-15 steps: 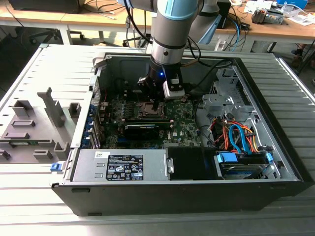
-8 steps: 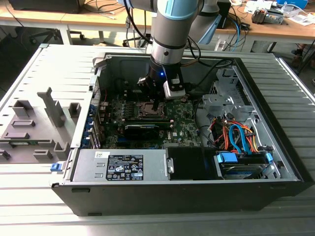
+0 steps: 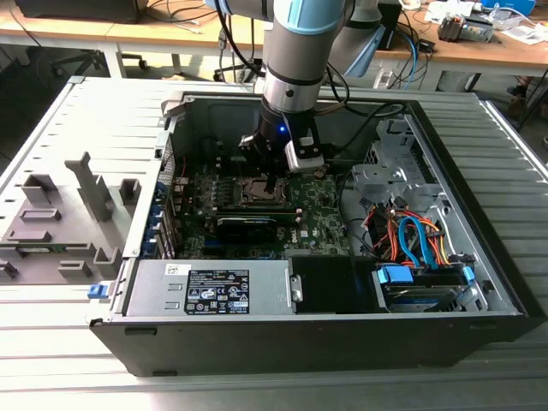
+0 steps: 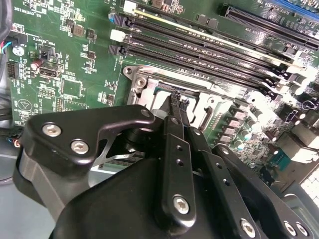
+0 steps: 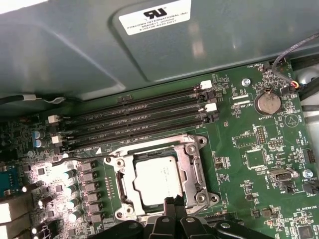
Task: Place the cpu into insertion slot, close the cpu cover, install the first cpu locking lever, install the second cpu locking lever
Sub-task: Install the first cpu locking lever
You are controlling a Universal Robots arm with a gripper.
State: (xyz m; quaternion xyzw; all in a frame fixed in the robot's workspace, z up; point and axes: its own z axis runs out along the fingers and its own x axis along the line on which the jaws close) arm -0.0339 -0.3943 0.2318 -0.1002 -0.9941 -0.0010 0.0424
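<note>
The cpu (image 5: pixel 158 179), a silvery square chip, lies flat in the insertion slot (image 3: pixel 255 193) on the green motherboard. The cpu cover (image 5: pixel 195 169), a metal frame with a square window, lies down around the chip. A thin metal lever (image 5: pixel 149 143) runs along the socket's side nearest the memory slots. My gripper (image 5: pixel 172 200) hangs just above the socket's edge, right at the chip's border, with its two black fingers pressed together. In the second wrist view the gripper (image 4: pixel 177 97) tips point down at the socket frame (image 4: pixel 149 89) and hide the chip. The exterior view has the gripper (image 3: pixel 272 181) low inside the case.
Long black memory slots (image 5: pixel 134 117) lie beside the socket, and a coin battery (image 5: pixel 266 102) sits further off. The power supply (image 3: pixel 214 287) fills the case's near side, and a drive bay with coloured cables (image 3: pixel 419 248) is at the exterior view's right. A grey fixture (image 3: pixel 60 218) stands outside the case.
</note>
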